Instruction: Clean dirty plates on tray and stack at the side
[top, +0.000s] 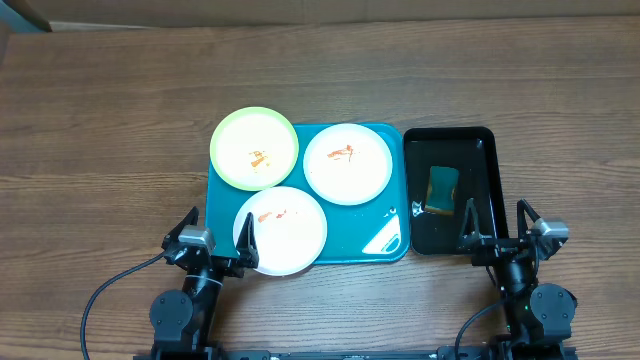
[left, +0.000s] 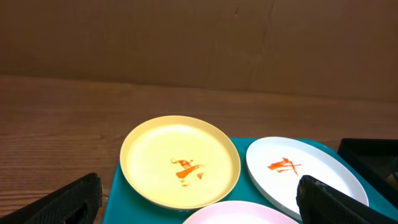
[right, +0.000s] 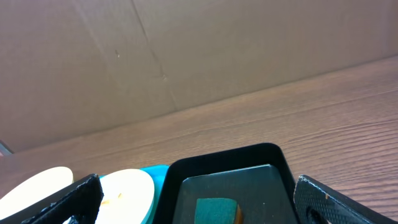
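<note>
Three smeared plates (top: 346, 163) crowd the tray (top: 352, 236), yellow-green at ten o'clock; left jaws and right jaws gape apart. Black tray (top: 472, 158) at three o'clock holds, seemingly, a sponge (top: 442, 189).

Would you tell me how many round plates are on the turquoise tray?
3 on the turquoise plastic tray: a pale yellow-green round plate overhanging far-left, one white plate far right, another white plate overhanging the near edge; none seems hidden.

Orange-red smears streak the yellow-green plate (top: 254, 148), the far white plate (top: 347, 163) and the near white plate (top: 281, 229) on a glossy turquoise tray (top: 220, 205); alongside, a black tray (top: 480, 145), green sponge (top: 443, 188), brown wood-grain table (top: 100, 120).
</note>
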